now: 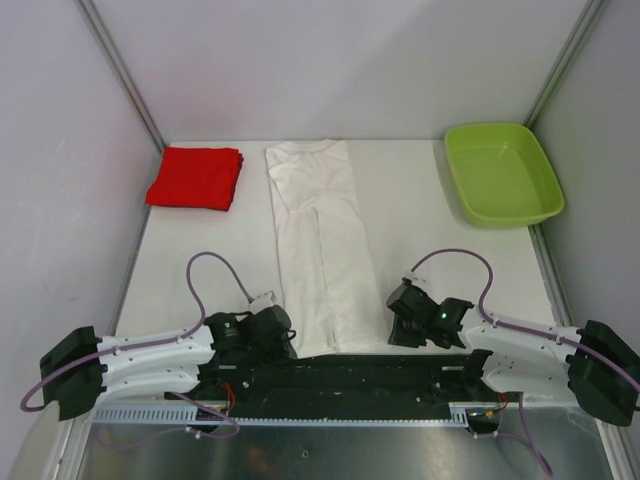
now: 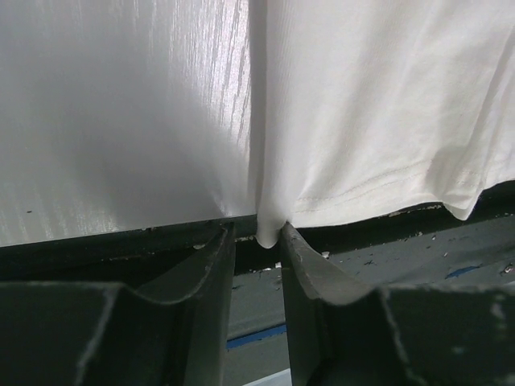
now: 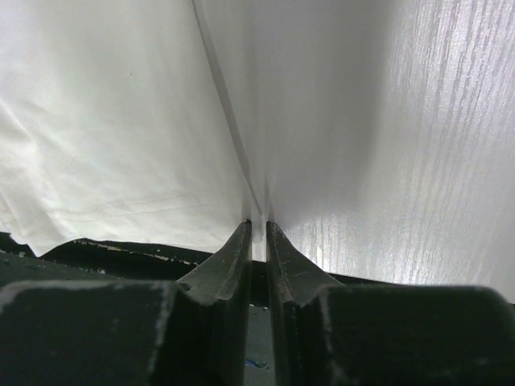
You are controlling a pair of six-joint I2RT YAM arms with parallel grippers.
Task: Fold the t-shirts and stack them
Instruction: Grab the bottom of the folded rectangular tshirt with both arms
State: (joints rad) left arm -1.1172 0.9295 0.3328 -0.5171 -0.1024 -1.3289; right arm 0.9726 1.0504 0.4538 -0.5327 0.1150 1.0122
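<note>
A white t-shirt, folded into a long strip, is lying down the middle of the desk, with its hem at the near edge. The left tool is straddling the hem's left corner, its jaws part open and not yet pinching. The right tool is nipping the right corner, its jaws almost together on the cloth. Both are probably preparing to fold the hem away. A folded red t-shirt is lying at the far left, likely as the stack's base.
</note>
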